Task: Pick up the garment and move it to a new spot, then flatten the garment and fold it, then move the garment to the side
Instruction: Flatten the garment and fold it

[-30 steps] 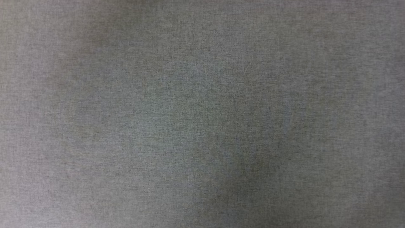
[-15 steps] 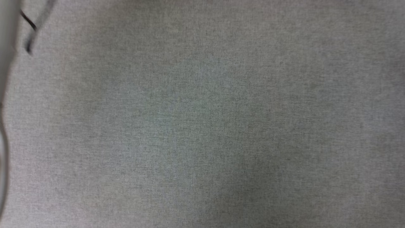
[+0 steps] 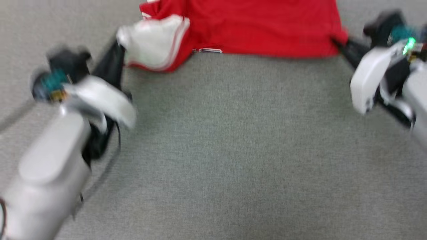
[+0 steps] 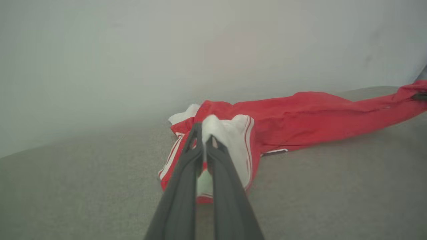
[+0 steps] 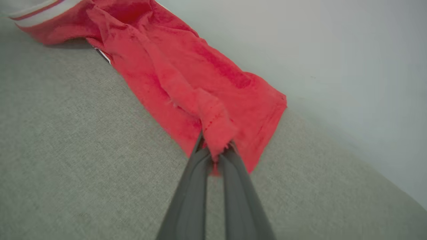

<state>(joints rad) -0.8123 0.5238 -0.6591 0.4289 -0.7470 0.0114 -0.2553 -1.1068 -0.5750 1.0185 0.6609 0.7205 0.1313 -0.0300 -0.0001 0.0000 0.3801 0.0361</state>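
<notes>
Two claws clamped tight: left claw (image 4: 203,135) pinches the sleeve (image 4: 235,143), right claw (image 5: 215,150) the hem (image 5: 217,128), shirt (image 3: 260,26) stretched between them, likely for flattening.

The shirt (image 3: 260,26) is soft red cloth, matt. Close to my right pincer (image 5: 215,146) its surface looks a little fuzzy. Its sleeve (image 3: 153,41) is white cloth of the same soft kind, with thin red stripes in the trim. The grey covering (image 3: 227,140) under it is a woven cloth, matt and a bit rough, with a fine speckled grain. The long fingers (image 4: 180,200) of my left pincer (image 4: 202,133) look like dark plastic, smooth and without shine. The pale shell (image 3: 50,170) on my left forearm seems smooth plastic with a soft gloss, though it is blurred. The wall (image 4: 166,50) is plain, smooth and matt.
</notes>
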